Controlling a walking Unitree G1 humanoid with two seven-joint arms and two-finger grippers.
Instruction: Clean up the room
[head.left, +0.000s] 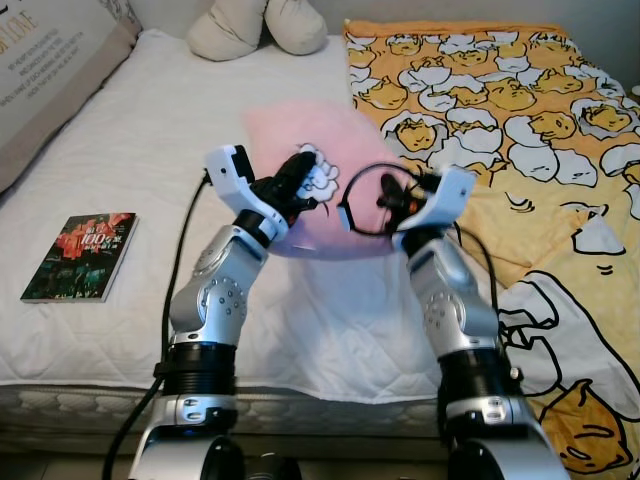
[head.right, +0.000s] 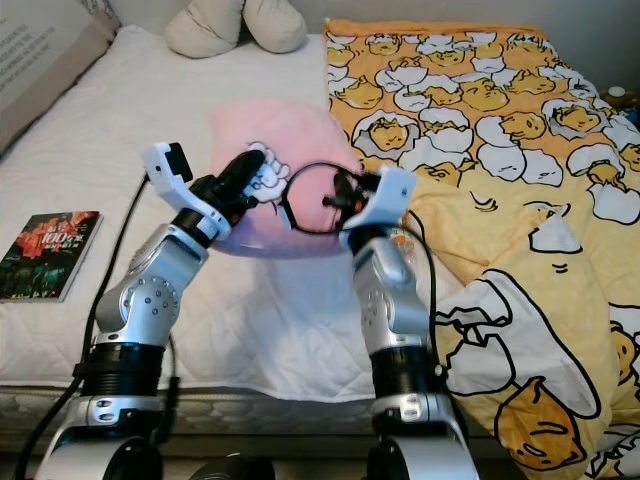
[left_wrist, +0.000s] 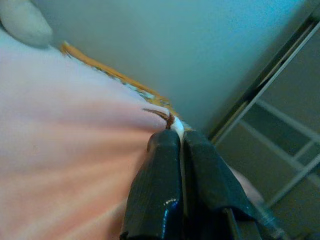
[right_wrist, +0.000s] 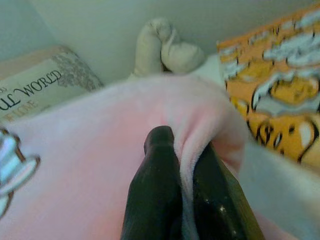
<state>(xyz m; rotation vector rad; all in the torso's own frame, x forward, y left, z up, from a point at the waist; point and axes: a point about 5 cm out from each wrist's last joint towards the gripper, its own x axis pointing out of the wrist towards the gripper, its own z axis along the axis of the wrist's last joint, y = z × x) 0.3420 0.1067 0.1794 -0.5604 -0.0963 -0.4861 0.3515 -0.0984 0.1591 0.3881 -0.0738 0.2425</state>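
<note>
Bed (head.left: 120, 160): white quilted cover, fills most of the head views; robot stands at its near edge.
Room: pale wall behind the bed in the wrist views; a framed panel, perhaps a door or wardrobe, shows in the left wrist view.
Quilt (head.left: 520, 110): orange-yellow, cartoon egg-like figures printed all over; covers the bed's right side and hangs over the near edge.
Cushion (head.left: 50, 70): beige, far left corner of the bed; printed writing, "WORLD" readable in the right wrist view, the rest too blurred.
Plush (head.left: 255, 25): cream, rounded lobes, at the head of the bed, centre.
Pillow (head.left: 310, 150): pink, soft, mid-bed, just beside the quilt's left edge; near side lifted off the cover between the two grippers. Long axis cannot be told, outline blurred. A white cartoon patch sits on its near face by the left gripper.
Book (head.left: 80, 255): lies flat on the cover at left, well apart from the pillow; dark cover with red flowers, "100" readable, other characters too small.
Left gripper (head.left: 300, 180): raised, at the pillow's near left edge; fingers (left_wrist: 160, 190) pressed together, pinching pink fabric with a thin white strip between them.
Right gripper (head.left: 395, 195): raised, at the pillow's near right edge; fingers (right_wrist: 155, 190) closed on a fold of pink fabric.
</note>
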